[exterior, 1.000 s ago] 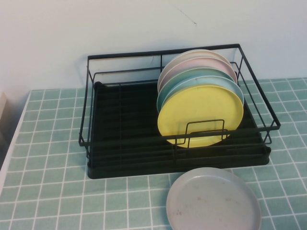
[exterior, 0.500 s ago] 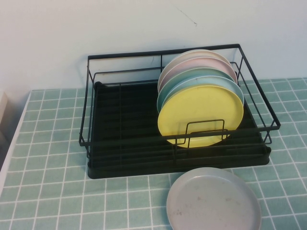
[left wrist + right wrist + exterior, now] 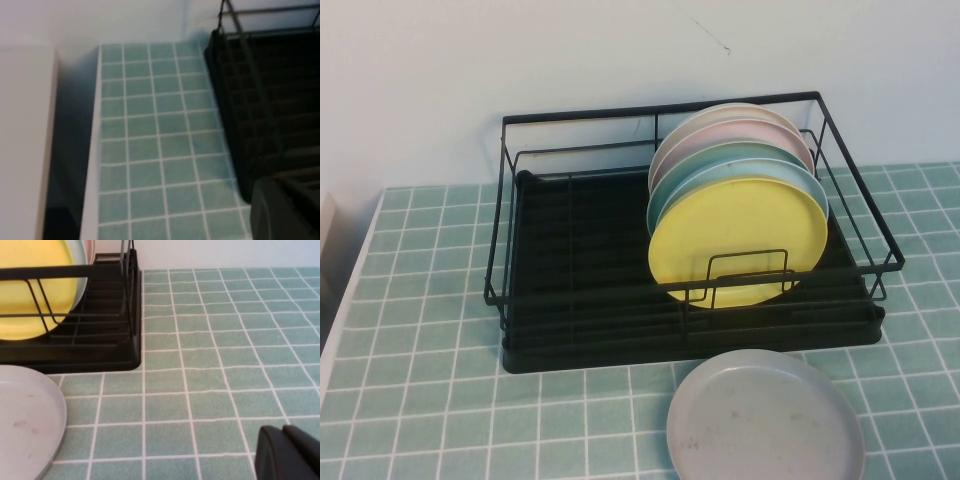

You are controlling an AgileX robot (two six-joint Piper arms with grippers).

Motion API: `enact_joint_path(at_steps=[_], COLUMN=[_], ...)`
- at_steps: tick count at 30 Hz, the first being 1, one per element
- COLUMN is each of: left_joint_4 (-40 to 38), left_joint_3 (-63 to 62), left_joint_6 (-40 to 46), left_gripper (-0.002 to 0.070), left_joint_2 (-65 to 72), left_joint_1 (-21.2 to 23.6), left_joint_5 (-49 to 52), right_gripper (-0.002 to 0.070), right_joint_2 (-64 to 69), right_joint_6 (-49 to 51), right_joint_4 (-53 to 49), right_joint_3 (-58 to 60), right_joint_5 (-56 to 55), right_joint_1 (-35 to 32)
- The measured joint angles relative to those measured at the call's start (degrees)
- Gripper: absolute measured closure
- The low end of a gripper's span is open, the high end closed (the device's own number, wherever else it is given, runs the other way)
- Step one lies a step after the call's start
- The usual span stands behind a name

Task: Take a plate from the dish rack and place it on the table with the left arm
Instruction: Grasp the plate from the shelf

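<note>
The yellow plate (image 3: 735, 240) stands upright at the front of a row of plates in the right half of the black dish rack (image 3: 580, 260). It also shows in the right wrist view (image 3: 30, 295). Neither arm shows in the high view. My left gripper (image 3: 285, 210) shows only as a dark shape above the tiled table (image 3: 150, 125), beside the rack's left end (image 3: 270, 90), touching nothing. My right gripper (image 3: 286, 454) is shut and empty, low over the tiles to the right of the rack (image 3: 115, 315).
A light blue plate (image 3: 790, 172) and several more plates stand behind the yellow one. A grey speckled plate (image 3: 765, 420) lies flat on the table in front of the rack. The table's left edge (image 3: 350, 300) and a white wall lie close by.
</note>
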Motion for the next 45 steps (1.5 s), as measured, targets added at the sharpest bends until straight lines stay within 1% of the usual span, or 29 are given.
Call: enact_joint_path(at_steps=[5,8,12,14,16,19,21,23,26,29,30,32,34,36,39,45], left_joint_4=[-11.3,-18.3,-30.7,-39.0,-47.7,-57.8,-61.2,-62.6,-63.0,-62.8,-62.6,-62.0,-61.8,-61.7,-61.3,-60.0], left_joint_3=[0.0,0.0,-0.2,-1.4,-3.0,-5.7,-7.9,-10.2,-14.1,-18.4,-20.2,-22.9,-25.8,-28.2,-31.9,-37.3], left_joint_6=[4.1,10.7,25.5,34.8,46.0,59.0,64.2,66.6,68.1,68.6,68.6,68.7,68.8,68.9,69.3,69.7], left_gripper=[0.0678,0.0678,0.0678,0.0678,0.0678,0.0678,0.0678,0.0676,0.0648,0.0565,0.0526,0.0447,0.0391,0.0368,0.0354,0.0351], left_joint_2=[1.0,3.4,8.6,12.0,15.6,20.8,24.3,28.5,34.4,39.9,42.3,45.9,49.6,53.1,57.8,65.1], left_joint_1=[0.0,0.0,0.0,0.0,-0.4,-2.3,-4.1,-6.1,-9.5,-12.3,-13.4,-14.6,-15.4,-16.1,-16.9,-17.8], left_joint_5=[-7.4,-9.9,-10.0,-7.1,-3.1,1.5,2.7,2.7,2.7,1.9,1.3,0.4,-0.6,-1.5,-2.3,-2.3], right_gripper=[0.0678,0.0678,0.0678,0.0678,0.0678,0.0678,0.0678,0.0678,0.0678,0.0678,0.0678,0.0678,0.0678,0.0678,0.0678,0.0678], right_joint_2=[0.0,0.0,0.0,0.0,0.0,0.0,0.0,0.0,0.0,0.0,0.0,0.0,0.0,0.0,0.0,0.0], right_joint_6=[0.0,0.0,0.0,0.0,0.0,0.0,0.0,0.0,0.0,0.0,0.0,0.0,0.0,0.0,0.0,0.0], right_joint_4=[0.0,0.0,0.0,0.0,0.0,0.0,0.0,0.0,0.0,0.0,0.0,0.0,0.0,0.0,0.0,0.0], right_joint_3=[0.0,0.0,0.0,0.0,0.0,0.0,0.0,0.0,0.0,0.0,0.0,0.0,0.0,0.0,0.0,0.0], right_joint_5=[0.0,0.0,0.0,0.0,0.0,0.0,0.0,0.0,0.0,0.0,0.0,0.0,0.0,0.0,0.0,0.0], right_joint_1=[0.0,0.0,0.0,0.0,0.0,0.0,0.0,0.0,0.0,0.0,0.0,0.0,0.0,0.0,0.0,0.0])
